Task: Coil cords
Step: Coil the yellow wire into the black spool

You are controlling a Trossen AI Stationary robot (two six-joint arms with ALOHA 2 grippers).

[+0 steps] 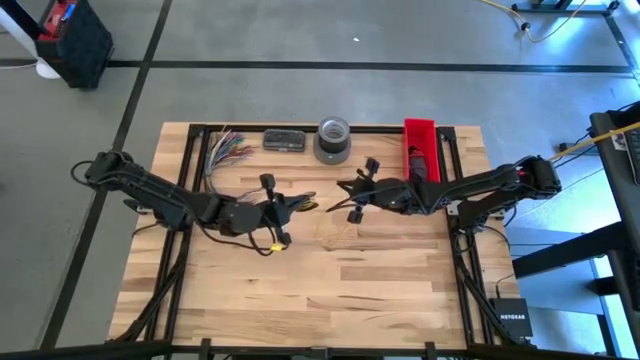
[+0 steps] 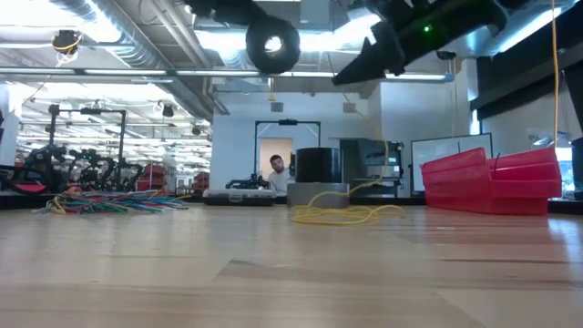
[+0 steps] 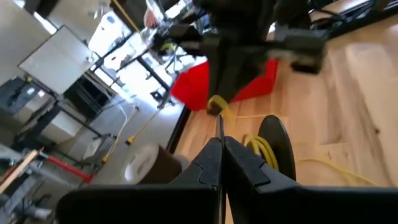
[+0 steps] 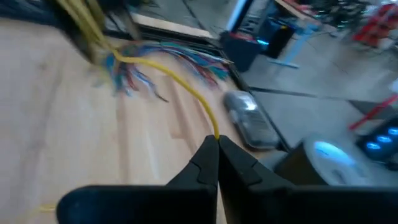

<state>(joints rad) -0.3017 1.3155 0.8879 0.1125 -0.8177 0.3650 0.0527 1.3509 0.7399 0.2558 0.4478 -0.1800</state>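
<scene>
Cords stay mostly uncoiled: right pincer point(image 4: 217, 142) clamps a yellow cord point(image 4: 186, 87), left pincer point(image 3: 221, 146) closed on cord too.

Bright ceiling lights point(image 2: 228, 41) glare above the claws; both wrist views smear with blur, and the table point(image 1: 330, 290) is evenly lit.

The table point(image 1: 300, 290) is pale, striped wood. A yellow cord point(image 2: 342, 213) lies loosely tangled at its centre. The fan of wires point(image 1: 225, 150) at ten o'clock mixes green, red, blue and white. At one o'clock stands a bright red bin point(image 1: 420, 148); at twelve, a grey tape roll point(image 1: 333, 140). Both arms are black.
</scene>
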